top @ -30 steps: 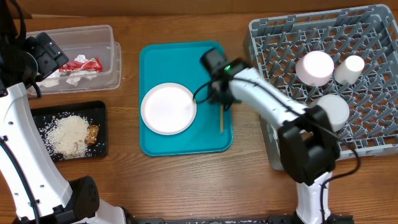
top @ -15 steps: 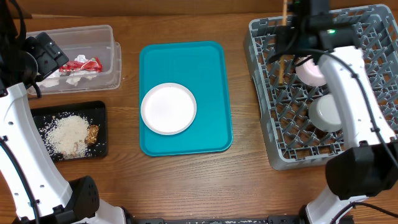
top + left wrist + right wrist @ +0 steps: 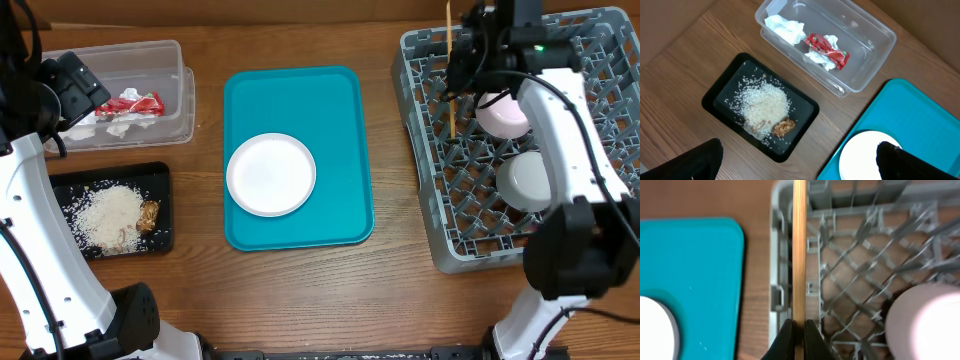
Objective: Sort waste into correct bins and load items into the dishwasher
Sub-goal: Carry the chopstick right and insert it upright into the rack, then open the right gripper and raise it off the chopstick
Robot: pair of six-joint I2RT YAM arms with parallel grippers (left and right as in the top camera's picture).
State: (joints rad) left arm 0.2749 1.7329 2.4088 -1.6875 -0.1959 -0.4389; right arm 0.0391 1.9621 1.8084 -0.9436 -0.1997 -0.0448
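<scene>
While the right tool [image 3: 799,330] has its two fingers clamped together around the middle of a thin wooden stick [image 3: 799,250], it holds the stick above the back-left part of the dish rack [image 3: 440,230]. The rack is a square of grey plastic with an open lattice base and rows of upright pegs. Inside it sit a round dish [image 3: 505,115], white with a pinkish cast, and nearer the front a pale bowl [image 3: 525,180].

On the counter [image 3: 400,300], left of the rack, a teal tray [image 3: 300,90] carries a small white plate [image 3: 271,175].

At the far left, the clear tub [image 3: 875,50], rectangular with rounded corners, holds a crumpled white napkin [image 3: 785,30] and a crinkled red-and-white wrapper [image 3: 827,47]. Just in front of it, the shallow black tray [image 3: 720,95] holds a heap of white rice [image 3: 765,105] with a small brown chunk [image 3: 784,127] at its edge.

The left tool [image 3: 797,147] hangs above this corner, its fingers spread wide apart with nothing between them.
</scene>
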